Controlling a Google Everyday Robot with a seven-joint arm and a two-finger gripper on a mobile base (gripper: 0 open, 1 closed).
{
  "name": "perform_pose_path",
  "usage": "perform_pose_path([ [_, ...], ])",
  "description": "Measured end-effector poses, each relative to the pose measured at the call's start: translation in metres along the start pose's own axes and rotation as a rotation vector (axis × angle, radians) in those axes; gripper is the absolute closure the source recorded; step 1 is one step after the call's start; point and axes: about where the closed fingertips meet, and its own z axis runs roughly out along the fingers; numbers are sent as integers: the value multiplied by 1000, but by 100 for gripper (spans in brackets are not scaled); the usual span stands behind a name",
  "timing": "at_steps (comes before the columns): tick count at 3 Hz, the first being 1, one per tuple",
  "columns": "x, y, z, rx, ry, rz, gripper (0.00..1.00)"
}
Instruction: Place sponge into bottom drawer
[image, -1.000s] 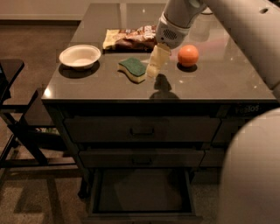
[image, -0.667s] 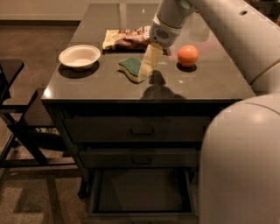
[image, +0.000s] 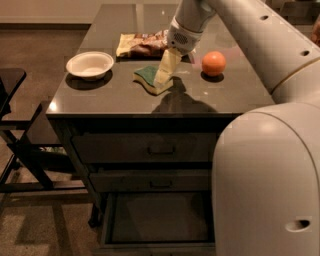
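The sponge (image: 146, 75) is seen lying flat on the dark countertop (image: 120, 97), to the left of the orange (image: 213, 63) and slightly nearer the front edge than the orange is. Its green top is turned upward, with pale foam shown along its near side. Its long axis appears to be laid diagonally, from the far left toward the near right, so that its right end is the end pointed toward the orange.

That right end is covered by the gripper (image: 161, 84), which is held between the orange and the sponge's visible green part. It is slanted down from the wrist above and right onto, or just over, the sponge. Whether the gripper is open around the sponge or closed on it cannot be told, and contact cannot be confirmed.

The coming move is judged to depend on this relation: the sponge is met from its orange-side end, and most of it is left projecting to the left of the tool.

A snack bag (image: 140, 45) is placed behind and left of the orange, and a white bowl (image: 90, 65) is set well left of it, beyond the sponge. The bottom drawer (image: 155, 220) is pulled open far below the orange and nearer the camera.
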Motion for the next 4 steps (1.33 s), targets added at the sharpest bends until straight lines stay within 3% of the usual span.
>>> perform_pose_path([
  [1, -7, 6, 20, -35, -5, -3, 0],
  [4, -9, 0, 60, -136, -32, 82, 0],
])
